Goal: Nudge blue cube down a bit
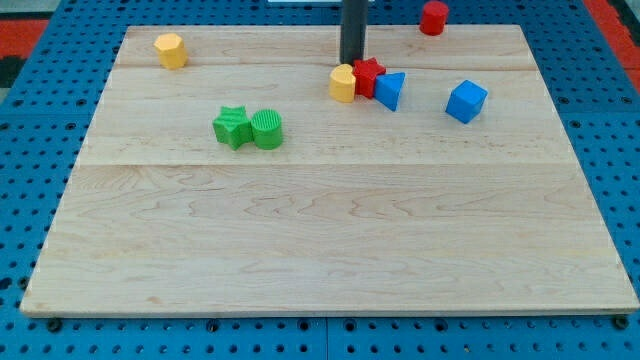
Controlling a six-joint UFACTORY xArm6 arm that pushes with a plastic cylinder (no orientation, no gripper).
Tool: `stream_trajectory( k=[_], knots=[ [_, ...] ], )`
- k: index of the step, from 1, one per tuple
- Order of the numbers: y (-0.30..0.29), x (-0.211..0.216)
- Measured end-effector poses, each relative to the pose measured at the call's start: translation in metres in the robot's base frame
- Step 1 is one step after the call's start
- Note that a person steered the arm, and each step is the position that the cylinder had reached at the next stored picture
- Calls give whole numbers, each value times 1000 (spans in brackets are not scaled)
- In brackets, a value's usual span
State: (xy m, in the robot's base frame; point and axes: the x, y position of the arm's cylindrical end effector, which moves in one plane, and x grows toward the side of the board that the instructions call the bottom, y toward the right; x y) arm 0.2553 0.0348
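Note:
The blue cube [466, 101] lies on the wooden board [320, 240] at the view's upper right, apart from the other blocks. My tip [352, 63] is the lower end of the dark rod at the view's top centre, well to the left of the blue cube. It stands just above a tight cluster: a yellow heart-like block [343, 83], a red star [369, 76] and a blue triangular block [390, 90].
A green star [232, 127] and a green cylinder [267, 130] touch at the view's left of centre. A yellow hexagonal block [171, 50] sits at the top left. A red cylinder [433, 17] stands at the top edge, right of the rod.

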Motion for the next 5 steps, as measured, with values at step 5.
stream_trajectory(
  k=[5],
  knots=[
    [65, -10]
  ],
)
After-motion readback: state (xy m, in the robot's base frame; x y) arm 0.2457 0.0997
